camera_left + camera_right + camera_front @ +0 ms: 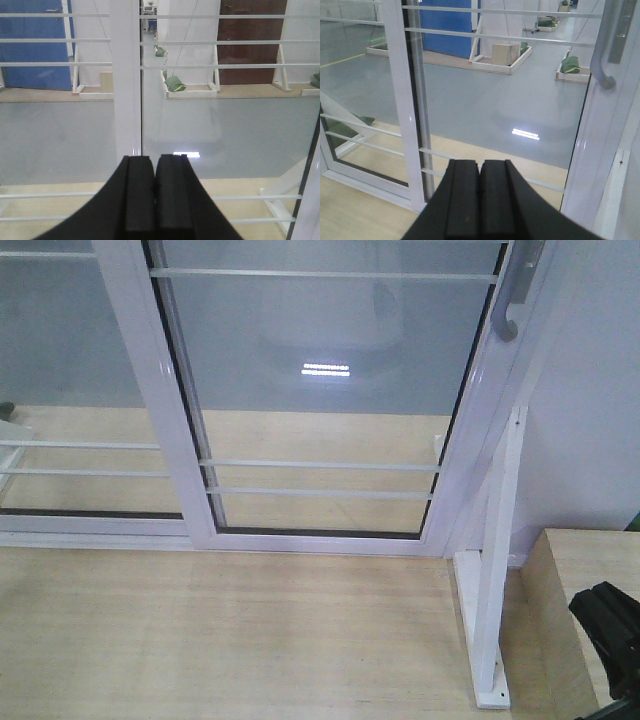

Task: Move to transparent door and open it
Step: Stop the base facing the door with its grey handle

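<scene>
The transparent door [330, 360] fills the middle of the front view, clear glass in a white frame with thin white bars. Its curved grey handle [510, 315] sits on the right stile at the top. In the right wrist view the handle [605, 55] and its lock plate [622, 30] are at the upper right, well beyond my right gripper [480, 162], which is shut on nothing. My left gripper [155, 159] is also shut and empty, and faces the white post [125, 75] at the door's left edge, some way short of it.
A similar glass panel without a handle [70, 330] stands to the left. A white angled brace with a foot plate [495, 590] stands on the wooden floor at the right, beside a light wooden box [600, 570]. A black arm part [612, 635] shows at the lower right.
</scene>
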### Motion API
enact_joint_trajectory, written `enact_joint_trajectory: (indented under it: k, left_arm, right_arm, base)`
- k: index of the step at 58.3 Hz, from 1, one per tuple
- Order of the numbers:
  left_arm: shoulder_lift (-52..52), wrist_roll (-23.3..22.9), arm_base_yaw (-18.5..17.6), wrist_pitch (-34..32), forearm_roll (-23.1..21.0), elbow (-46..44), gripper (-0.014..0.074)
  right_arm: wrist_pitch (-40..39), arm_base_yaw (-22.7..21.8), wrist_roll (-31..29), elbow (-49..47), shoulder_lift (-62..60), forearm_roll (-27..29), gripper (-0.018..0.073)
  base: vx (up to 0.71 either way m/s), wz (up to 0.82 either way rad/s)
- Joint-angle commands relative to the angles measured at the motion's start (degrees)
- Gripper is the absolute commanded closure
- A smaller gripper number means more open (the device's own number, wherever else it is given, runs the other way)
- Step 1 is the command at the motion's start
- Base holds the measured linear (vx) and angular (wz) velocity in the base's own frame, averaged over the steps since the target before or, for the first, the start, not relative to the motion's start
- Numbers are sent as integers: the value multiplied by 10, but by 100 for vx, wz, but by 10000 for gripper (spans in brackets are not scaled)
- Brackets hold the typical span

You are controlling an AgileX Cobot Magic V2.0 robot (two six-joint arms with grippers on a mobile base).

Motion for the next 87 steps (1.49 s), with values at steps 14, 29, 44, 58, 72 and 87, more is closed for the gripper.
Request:
enact_joint_trajectory:
  k: [14,29,44,58,72,87]
  left_arm:
    - [-9,-5,-3,-47,-5,6,603]
    - [-9,-5,-3,-47,-5,6,603]
    - [-9,-5,-3,-47,-5,6,603]
    - [-9,-5,-3,-47,-5,6,603]
    - [-9,-5,-3,-47,-5,6,603]
    - [-9,-5,-3,-47,-5,6,603]
  right_arm:
    - [-45,-1,-4,2,-7,0,565]
    - [-45,-1,-4,2,-7,0,565]
    - [-45,-1,-4,2,-7,0,565]
    - [-45,-1,-4,2,-7,0,565]
    - [-45,-1,-4,2,-7,0,565]
    - [-44,-2,-4,2,-7,0,565]
  base:
    - [29,-17]
    - [21,-8]
    - [13,0]
    - [6,0]
    - [4,-1]
    - [5,0]
